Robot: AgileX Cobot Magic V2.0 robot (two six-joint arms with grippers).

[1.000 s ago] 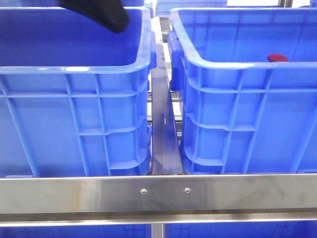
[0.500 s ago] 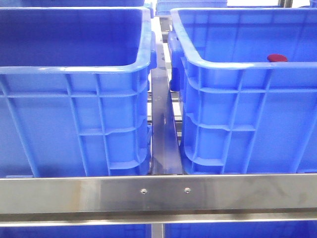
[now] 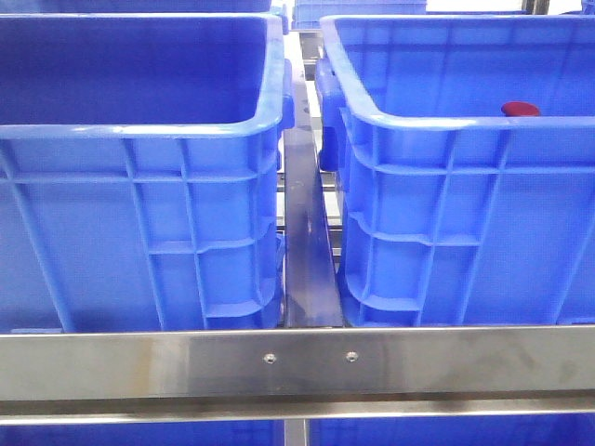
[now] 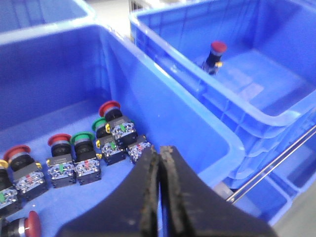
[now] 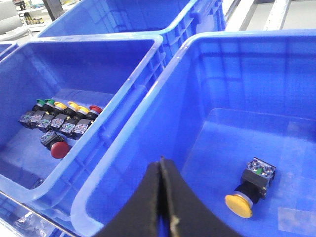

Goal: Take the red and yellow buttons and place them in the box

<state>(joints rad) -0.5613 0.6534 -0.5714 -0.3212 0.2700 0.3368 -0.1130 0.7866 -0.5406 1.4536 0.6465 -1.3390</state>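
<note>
From the front, two blue crates stand side by side with neither arm in sight; only a red button (image 3: 520, 109) peeks over the near rim of the right-hand box (image 3: 437, 121). The left wrist view puts the left gripper (image 4: 159, 163), jaws together and holding nothing, above the left crate (image 4: 148, 98), with the row of buttons (image 4: 89, 153) on its floor just beyond the tips, so this arm looks nearer the supply. The right wrist view shows the right gripper (image 5: 161, 170), also pressed closed and empty, over the box's near wall, a yellow button (image 5: 239, 205) lying on its side inside.
</note>
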